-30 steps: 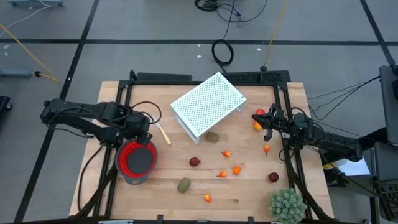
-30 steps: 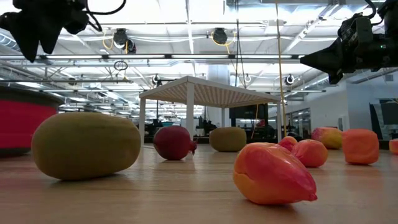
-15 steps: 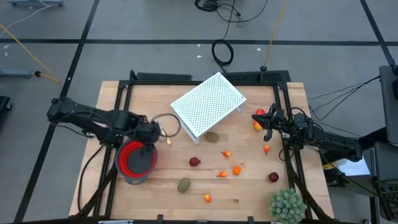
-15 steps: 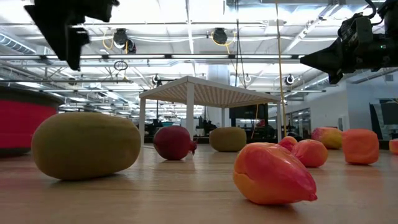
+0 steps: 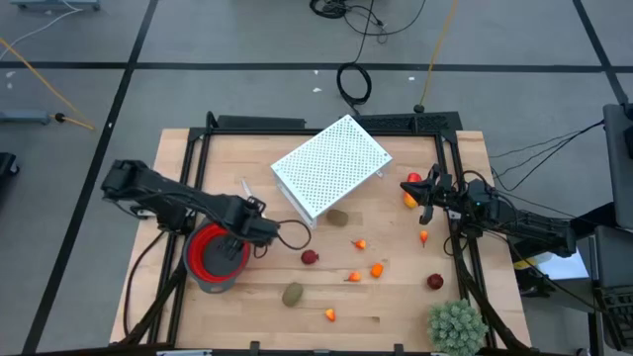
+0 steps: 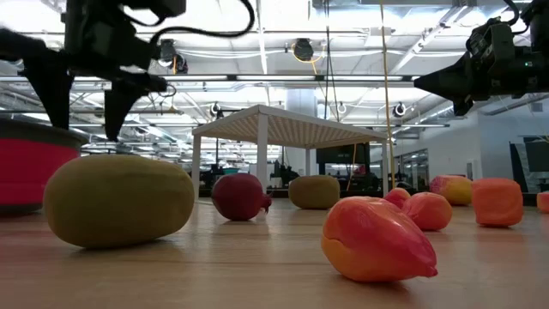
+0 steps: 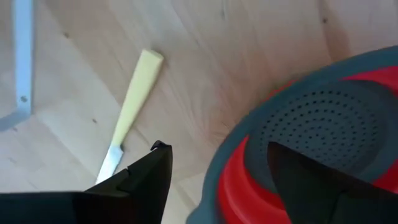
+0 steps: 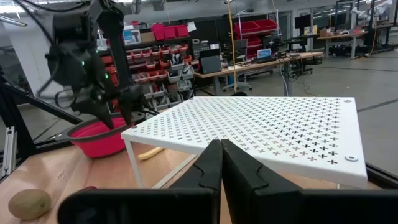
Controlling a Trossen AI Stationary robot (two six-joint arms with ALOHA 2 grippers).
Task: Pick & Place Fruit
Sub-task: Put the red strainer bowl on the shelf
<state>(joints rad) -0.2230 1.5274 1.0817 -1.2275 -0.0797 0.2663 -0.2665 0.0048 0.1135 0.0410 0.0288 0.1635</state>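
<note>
The fruit lies loose on the wooden table: an olive oval (image 5: 337, 218) by the white stand, a dark red ball (image 5: 310, 257), small orange bits (image 5: 377, 269), another olive oval (image 5: 292, 294) and a second dark red ball (image 5: 435, 282). My left gripper (image 5: 259, 230) hangs open over the right rim of the red bowl (image 5: 205, 259) with nothing between its fingers (image 7: 149, 180); the bowl's dark strainer insert (image 7: 323, 118) lies under it. My right gripper (image 5: 423, 198) waits shut at the table's right side, beside an orange and red piece (image 5: 410, 199).
A white perforated stand (image 5: 331, 166) sits at the back centre. A cream-handled knife (image 7: 134, 102) lies between the bowl and the stand. A spiky green plant ball (image 5: 456, 326) stands at the front right corner. Black frame rails border the table.
My left gripper has swung right and toward the front, from behind the bowl to its right rim. The right arm and the fruit have not moved.
</note>
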